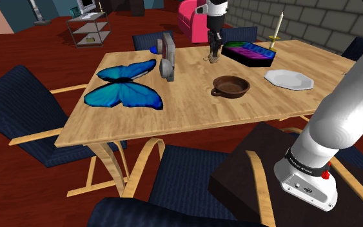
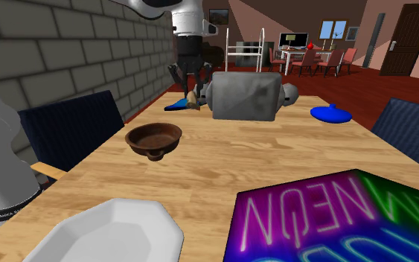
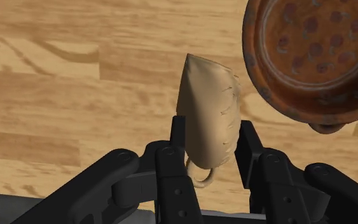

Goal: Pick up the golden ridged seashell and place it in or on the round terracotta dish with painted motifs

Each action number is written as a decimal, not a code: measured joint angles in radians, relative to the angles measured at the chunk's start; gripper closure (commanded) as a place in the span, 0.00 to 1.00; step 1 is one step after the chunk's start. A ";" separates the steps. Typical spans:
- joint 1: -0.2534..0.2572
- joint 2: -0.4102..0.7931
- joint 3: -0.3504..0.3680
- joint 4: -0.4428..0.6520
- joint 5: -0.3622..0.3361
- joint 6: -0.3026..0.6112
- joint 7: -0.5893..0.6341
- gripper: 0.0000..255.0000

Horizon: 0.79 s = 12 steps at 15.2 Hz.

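A tan, ridged seashell (image 3: 206,118) is clasped between my black fingers (image 3: 171,168) in the wrist view. My gripper (image 1: 213,57) is shut on it, low over the wooden table's far side, and the shell (image 2: 193,99) hangs at the fingertips of the gripper (image 2: 189,88). The round brown dish (image 1: 230,86) with a small handle stands on the table nearer the stand, apart from the shell. Red painted spots line the inside of the dish (image 3: 311,57), which holds nothing. The dish (image 2: 153,138) is in front of the gripper in the second exterior view.
A grey boxy appliance (image 1: 167,57) stands beside the gripper, and a blue butterfly (image 1: 125,87) lies past it. A neon-lettered dark box (image 1: 249,53), a white plate (image 1: 289,79) and a candle (image 1: 278,31) occupy the table's other end. Blue chairs (image 1: 19,106) ring the table.
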 measured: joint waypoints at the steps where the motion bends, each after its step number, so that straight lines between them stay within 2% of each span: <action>1: 0.000 -0.038 0.001 -0.032 -0.003 -0.006 0.001 1.00; 9: -0.004 -0.369 0.014 -0.336 -0.026 -0.033 0.019 1.00; 12: -0.006 -0.400 0.013 -0.389 -0.029 -0.012 0.022 1.00</action>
